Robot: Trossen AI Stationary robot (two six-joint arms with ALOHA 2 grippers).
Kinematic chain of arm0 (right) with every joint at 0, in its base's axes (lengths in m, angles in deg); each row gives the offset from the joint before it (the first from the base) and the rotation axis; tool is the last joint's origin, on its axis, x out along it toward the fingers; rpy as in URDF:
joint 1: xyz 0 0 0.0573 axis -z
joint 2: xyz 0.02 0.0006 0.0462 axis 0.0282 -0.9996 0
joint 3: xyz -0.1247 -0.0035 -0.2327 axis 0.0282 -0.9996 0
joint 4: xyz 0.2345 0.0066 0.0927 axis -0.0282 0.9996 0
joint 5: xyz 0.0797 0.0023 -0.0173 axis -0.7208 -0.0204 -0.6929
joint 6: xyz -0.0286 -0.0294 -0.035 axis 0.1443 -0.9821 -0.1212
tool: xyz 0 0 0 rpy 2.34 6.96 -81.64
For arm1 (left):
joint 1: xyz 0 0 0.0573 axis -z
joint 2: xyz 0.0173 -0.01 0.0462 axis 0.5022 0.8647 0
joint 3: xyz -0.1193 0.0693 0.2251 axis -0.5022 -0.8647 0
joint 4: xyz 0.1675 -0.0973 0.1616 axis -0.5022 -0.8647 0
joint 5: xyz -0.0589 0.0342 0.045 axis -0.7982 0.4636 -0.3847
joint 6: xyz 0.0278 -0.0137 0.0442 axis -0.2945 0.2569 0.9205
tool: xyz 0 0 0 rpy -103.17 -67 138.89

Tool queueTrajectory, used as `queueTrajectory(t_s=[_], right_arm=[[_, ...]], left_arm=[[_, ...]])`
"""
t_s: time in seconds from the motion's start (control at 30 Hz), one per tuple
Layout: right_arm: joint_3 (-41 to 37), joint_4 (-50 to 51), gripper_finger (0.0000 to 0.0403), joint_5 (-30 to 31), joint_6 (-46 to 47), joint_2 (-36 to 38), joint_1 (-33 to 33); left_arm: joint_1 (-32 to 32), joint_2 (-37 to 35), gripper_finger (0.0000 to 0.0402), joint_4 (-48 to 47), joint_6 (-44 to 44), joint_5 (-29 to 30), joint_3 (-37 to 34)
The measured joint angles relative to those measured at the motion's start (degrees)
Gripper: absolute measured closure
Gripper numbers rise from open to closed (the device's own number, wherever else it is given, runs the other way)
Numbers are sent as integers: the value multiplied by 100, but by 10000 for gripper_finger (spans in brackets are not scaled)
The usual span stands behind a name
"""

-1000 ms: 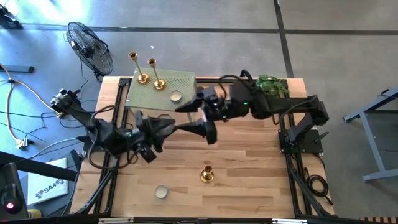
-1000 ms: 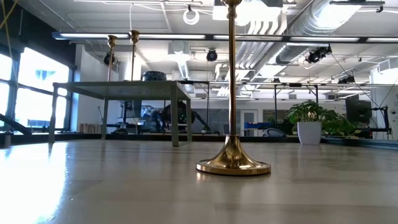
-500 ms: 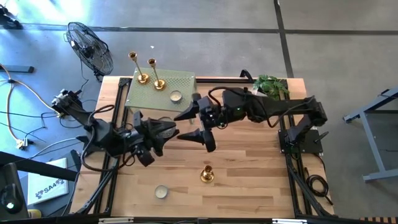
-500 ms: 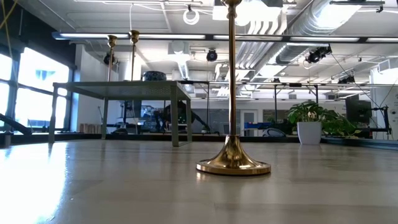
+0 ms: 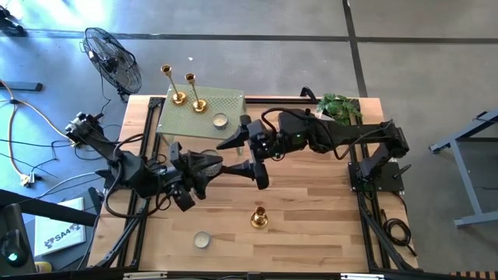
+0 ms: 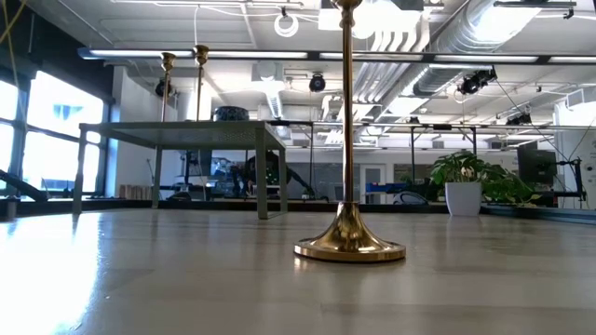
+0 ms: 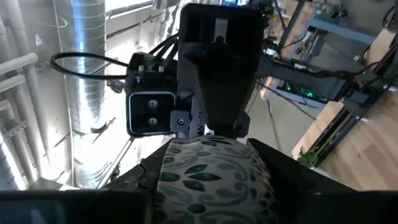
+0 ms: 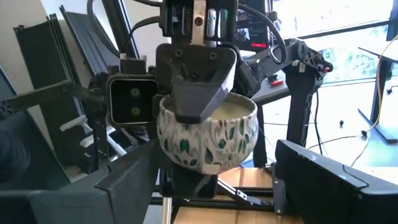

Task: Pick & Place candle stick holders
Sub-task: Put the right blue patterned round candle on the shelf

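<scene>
Left gripper (image 5: 212, 165) reaches level toward table centre, clamped on a round white bowl with green leaf print (image 8: 207, 132). Right gripper (image 5: 247, 153) faces it, fingers spread wide either side of the bowl, not gripping. Shiny brass candle stick holders: two (image 5: 189, 92) on the perforated green stand (image 5: 226, 103) at 11 o'clock, one (image 5: 259, 217) on the wood table (image 5: 311, 210) at 6 o'clock.
</scene>
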Motion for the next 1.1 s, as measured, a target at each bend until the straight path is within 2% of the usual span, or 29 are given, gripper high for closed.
queueTrajectory(t_s=[0.33,0.97,1.1], right_arm=[[7,42,91,93,-55,-90,0],[7,46,91,-230,-37,-101,7],[7,48,91,-330,-50,-103,4]], left_arm=[[-556,108,234,-51,-415,-493,0],[-790,251,234,-34,-655,-1052,2],[-924,307,234,-19,-778,-1324,2]])
